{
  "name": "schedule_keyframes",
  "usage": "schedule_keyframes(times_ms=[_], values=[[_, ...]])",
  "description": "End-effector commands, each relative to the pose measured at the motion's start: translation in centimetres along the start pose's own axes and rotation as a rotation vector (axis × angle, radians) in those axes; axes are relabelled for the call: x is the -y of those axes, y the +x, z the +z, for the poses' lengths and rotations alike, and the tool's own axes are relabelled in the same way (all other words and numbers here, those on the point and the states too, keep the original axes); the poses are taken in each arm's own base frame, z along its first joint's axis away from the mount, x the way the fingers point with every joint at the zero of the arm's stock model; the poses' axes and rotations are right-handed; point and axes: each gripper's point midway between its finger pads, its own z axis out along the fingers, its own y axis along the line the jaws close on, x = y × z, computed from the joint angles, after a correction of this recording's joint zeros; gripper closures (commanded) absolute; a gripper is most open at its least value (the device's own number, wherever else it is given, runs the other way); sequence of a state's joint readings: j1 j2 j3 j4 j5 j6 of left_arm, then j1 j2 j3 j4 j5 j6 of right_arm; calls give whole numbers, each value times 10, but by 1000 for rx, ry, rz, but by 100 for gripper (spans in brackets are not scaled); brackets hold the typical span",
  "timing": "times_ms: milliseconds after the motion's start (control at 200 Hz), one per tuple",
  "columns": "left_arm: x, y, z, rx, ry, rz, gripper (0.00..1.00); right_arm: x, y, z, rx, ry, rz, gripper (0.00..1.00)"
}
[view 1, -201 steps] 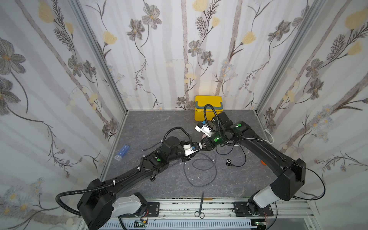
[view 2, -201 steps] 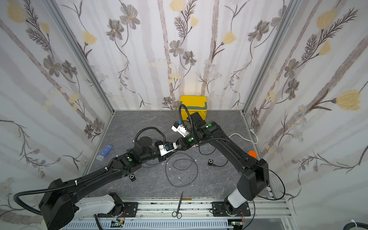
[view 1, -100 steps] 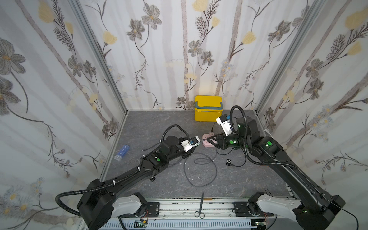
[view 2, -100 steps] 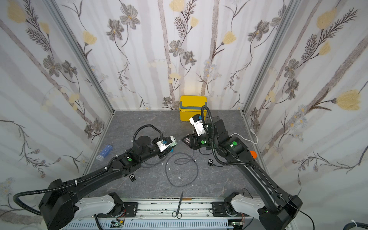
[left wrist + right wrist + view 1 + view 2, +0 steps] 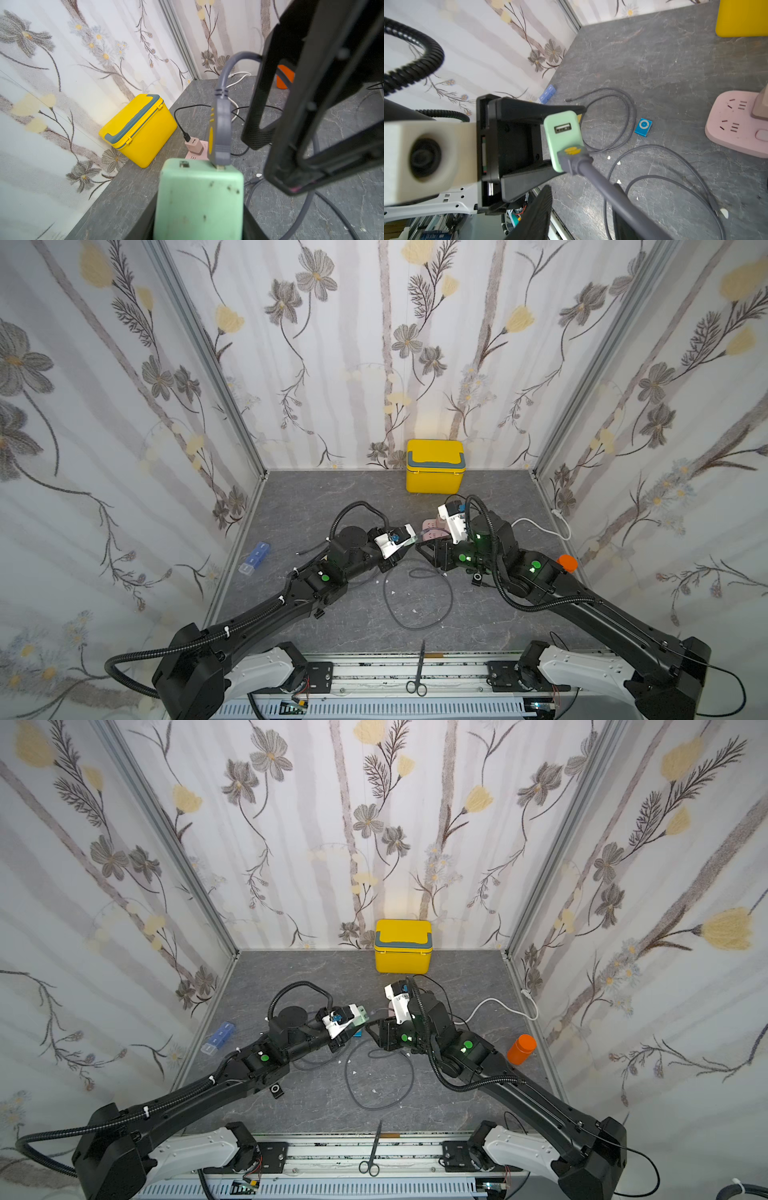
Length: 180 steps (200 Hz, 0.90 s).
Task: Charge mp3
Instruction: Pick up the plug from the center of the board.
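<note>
Small blue square mp3 player [image 5: 643, 127], white ring control on its face, flat on the grey table [image 5: 675, 62] near the pink power strip [image 5: 735, 124] – left gripper [image 5: 566, 141] clamped on a mint-green charger [image 5: 199, 199], grey USB plug [image 5: 221, 133] seated in it – right gripper [image 5: 582, 187] fingers apart beside the cable.

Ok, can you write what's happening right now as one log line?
left claw: shut on green charger | grey cable plug: in charger | right claw: open, near plug | blue mp3: on table, no cable in it
</note>
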<state>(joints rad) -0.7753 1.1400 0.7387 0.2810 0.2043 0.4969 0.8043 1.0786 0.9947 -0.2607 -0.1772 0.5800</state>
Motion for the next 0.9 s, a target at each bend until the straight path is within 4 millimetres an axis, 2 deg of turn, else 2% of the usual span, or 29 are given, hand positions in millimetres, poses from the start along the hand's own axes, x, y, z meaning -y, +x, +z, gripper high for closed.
schedule_keyframes(times_ms=[0,155,280,340,400,440,570,689,749,794,869,894], values=[[2,-11,0,47,17,2,81,-13,-33,1,152,-51,-20,51],[7,-12,0,52,42,7,81,-8,-25,21,90,-37,-29,52],[9,-12,0,56,50,6,81,-11,-29,25,111,-65,-39,55],[9,-13,1,58,52,5,81,-14,-29,27,112,-84,-41,61],[9,-12,2,55,55,1,81,-16,-29,28,108,-94,-44,74],[9,-11,2,52,53,3,81,-15,-28,28,97,-95,-48,78],[7,-11,2,53,39,10,81,-15,-15,29,35,-110,-58,80],[6,-15,3,70,36,16,81,-20,0,34,-38,-158,-63,76],[5,-16,4,79,34,15,81,-18,5,38,-64,-159,-58,80],[5,-18,4,82,35,13,77,-16,8,41,-78,-154,-53,86],[2,-17,5,79,21,4,60,-13,8,44,-87,-135,-57,100],[0,-16,5,75,10,-2,54,-10,7,44,-84,-123,-59,100]])
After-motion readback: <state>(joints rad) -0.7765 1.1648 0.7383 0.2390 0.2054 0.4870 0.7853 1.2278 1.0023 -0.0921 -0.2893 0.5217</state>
